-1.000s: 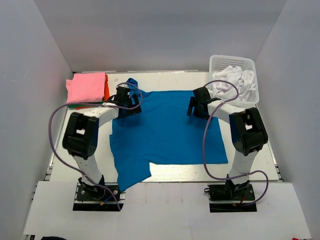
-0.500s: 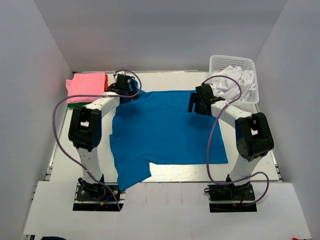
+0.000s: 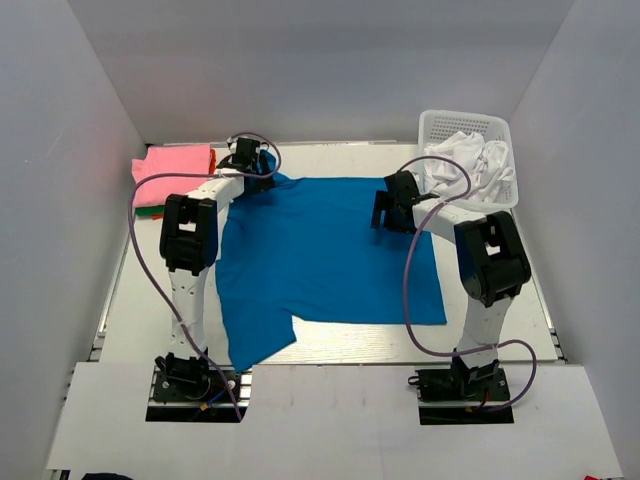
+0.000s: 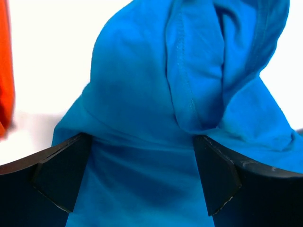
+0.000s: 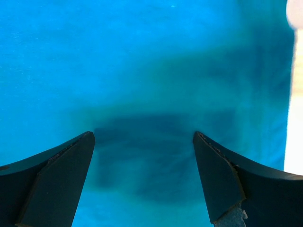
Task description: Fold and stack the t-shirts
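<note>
Left gripper (image 4: 142,177), spread, drags the blue shirt toward the far side, right gripper spread over it; next, pinch and fold.

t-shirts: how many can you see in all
4 at least: blue shirt spread mid-table; pink shirt atop the orange shirt, folded, far left; white cloth crumpled in the basket, far right. More may hide under the pink one or in the basket.
</note>
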